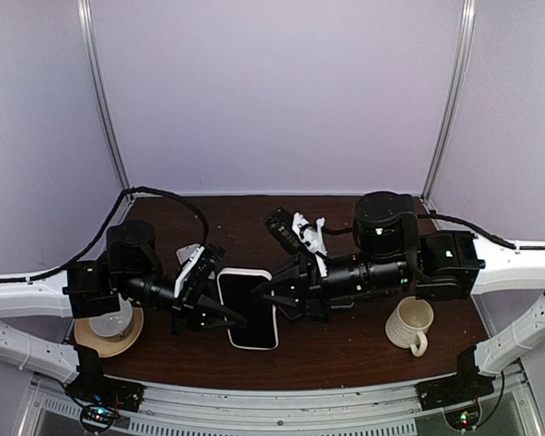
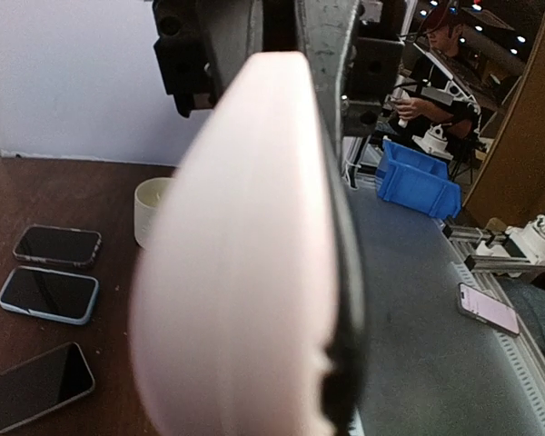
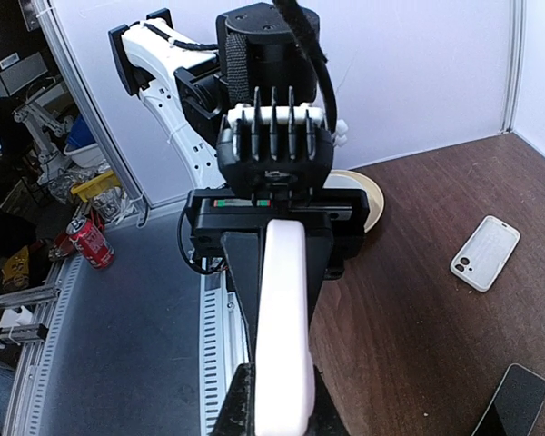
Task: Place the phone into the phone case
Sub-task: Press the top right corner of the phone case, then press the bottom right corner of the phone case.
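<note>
The phone (image 1: 252, 313) lies dark screen up inside the white rim of the phone case (image 1: 241, 272), held above the table's middle between both arms. My left gripper (image 1: 236, 320) is shut on its lower left edge and my right gripper (image 1: 262, 292) is shut on its right edge. In the left wrist view the pale pink case (image 2: 245, 272) fills the frame edge-on, with the black phone (image 2: 345, 272) along its right side. From the right wrist the case (image 3: 283, 327) runs edge-on from my right gripper (image 3: 274, 404) to the left gripper (image 3: 277, 227) clamped on its far end.
A cream mug (image 1: 411, 325) stands at the right and a tan plate (image 1: 109, 329) with a white cup at the left. Three spare phones (image 2: 49, 294) lie on the table in the left wrist view. A white case (image 3: 485, 253) and a dark phone (image 3: 513, 400) lie nearby.
</note>
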You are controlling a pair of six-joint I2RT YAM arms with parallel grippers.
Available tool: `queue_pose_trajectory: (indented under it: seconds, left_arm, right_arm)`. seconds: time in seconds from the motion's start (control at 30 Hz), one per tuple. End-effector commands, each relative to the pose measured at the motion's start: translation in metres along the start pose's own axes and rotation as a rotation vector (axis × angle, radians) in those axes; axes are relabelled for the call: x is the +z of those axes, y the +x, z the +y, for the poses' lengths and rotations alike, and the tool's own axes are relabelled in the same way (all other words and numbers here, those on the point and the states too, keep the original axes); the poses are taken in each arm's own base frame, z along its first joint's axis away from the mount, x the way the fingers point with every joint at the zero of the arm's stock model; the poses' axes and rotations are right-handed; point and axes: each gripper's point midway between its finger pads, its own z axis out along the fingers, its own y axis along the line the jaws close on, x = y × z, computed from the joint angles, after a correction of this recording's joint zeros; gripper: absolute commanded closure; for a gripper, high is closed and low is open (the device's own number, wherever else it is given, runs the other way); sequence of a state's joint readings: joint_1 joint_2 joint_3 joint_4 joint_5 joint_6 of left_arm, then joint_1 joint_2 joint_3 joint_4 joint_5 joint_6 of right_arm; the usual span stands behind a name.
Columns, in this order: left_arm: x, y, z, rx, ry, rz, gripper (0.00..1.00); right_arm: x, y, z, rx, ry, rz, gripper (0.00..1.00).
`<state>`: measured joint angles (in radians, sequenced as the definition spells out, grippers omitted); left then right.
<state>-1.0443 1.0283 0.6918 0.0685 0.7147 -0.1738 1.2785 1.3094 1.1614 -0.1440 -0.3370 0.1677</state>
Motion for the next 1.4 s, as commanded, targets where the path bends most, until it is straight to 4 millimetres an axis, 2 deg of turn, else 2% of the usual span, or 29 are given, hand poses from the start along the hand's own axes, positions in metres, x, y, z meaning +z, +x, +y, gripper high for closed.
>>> queue_pose_trajectory:
  seconds: [0.0, 0.03, 0.07, 0.17, 0.2, 0.3, 0.37, 0.4, 0.5, 0.57, 0.77, 0.9, 1.0, 1.07, 1.17, 1.2, 1.27, 1.37]
  left_arm:
    - [-0.001, -0.023, -0.004, 0.046, 0.011, -0.051, 1.0]
    - [-0.001, -0.023, -0.004, 0.046, 0.01, -0.052, 1.0]
    - [-0.002, -0.025, -0.005, 0.05, 0.008, -0.058, 1.0]
    - [-0.007, -0.032, -0.006, 0.064, -0.007, -0.084, 1.0]
    - [-0.009, -0.034, -0.006, 0.072, -0.015, -0.096, 1.0]
    - [-0.016, -0.04, -0.007, 0.094, -0.039, -0.133, 1.0]
    - [-0.02, -0.044, -0.007, 0.101, -0.05, -0.152, 1.0]
    - [-0.021, -0.045, -0.006, 0.103, -0.054, -0.159, 1.0]
    - [-0.023, -0.046, -0.005, 0.096, -0.057, -0.164, 1.0]
    - [-0.024, -0.047, -0.006, 0.095, -0.053, -0.167, 1.0]
    - [-0.025, -0.05, -0.007, 0.09, -0.05, -0.177, 1.0]
    - [-0.027, -0.052, -0.008, 0.085, -0.037, -0.194, 1.0]
    - [-0.026, -0.052, -0.007, 0.082, -0.036, -0.189, 1.0]
    - [-0.026, -0.053, -0.007, 0.087, -0.043, -0.187, 0.77]
    - [-0.03, -0.055, -0.004, 0.103, -0.075, -0.18, 0.5]
    - [-0.032, -0.057, -0.003, 0.114, -0.097, -0.183, 0.44]
    - [-0.039, -0.063, 0.001, 0.139, -0.151, -0.192, 0.37]
    - [-0.05, -0.072, 0.007, 0.169, -0.231, -0.214, 0.38]
  right_arm:
    - [-0.028, -0.047, 0.011, -0.038, -0.017, -0.165, 1.0]
    - [-0.029, -0.046, 0.01, -0.035, -0.013, -0.164, 1.0]
    - [-0.03, -0.044, 0.009, -0.029, -0.008, -0.162, 0.94]
    - [-0.026, -0.026, 0.005, -0.002, -0.003, -0.122, 0.54]
    - [-0.024, -0.019, 0.003, 0.015, 0.001, -0.105, 0.45]
    - [-0.015, 0.008, -0.004, 0.069, 0.011, -0.052, 0.35]
    - [-0.007, 0.023, -0.003, 0.108, -0.017, -0.037, 0.32]
    - [-0.004, 0.024, 0.0, 0.12, -0.039, -0.05, 0.32]
    - [0.005, 0.037, 0.001, 0.157, -0.071, -0.038, 0.36]
    - [0.008, 0.04, 0.002, 0.171, -0.085, -0.053, 0.5]
    - [0.014, 0.045, 0.004, 0.188, -0.118, -0.067, 0.7]
    - [0.017, 0.047, 0.0, 0.171, -0.099, -0.059, 1.0]
    - [0.013, 0.041, 0.0, 0.146, -0.085, -0.062, 1.0]
    - [0.009, 0.036, 0.002, 0.129, -0.083, -0.064, 1.0]
    - [0.002, 0.032, 0.006, 0.113, -0.095, -0.064, 1.0]
    - [0.0, 0.031, 0.007, 0.109, -0.1, -0.065, 1.0]
    - [-0.005, 0.028, 0.012, 0.097, -0.116, -0.07, 1.0]
    - [-0.009, 0.025, 0.017, 0.079, -0.136, -0.072, 1.0]
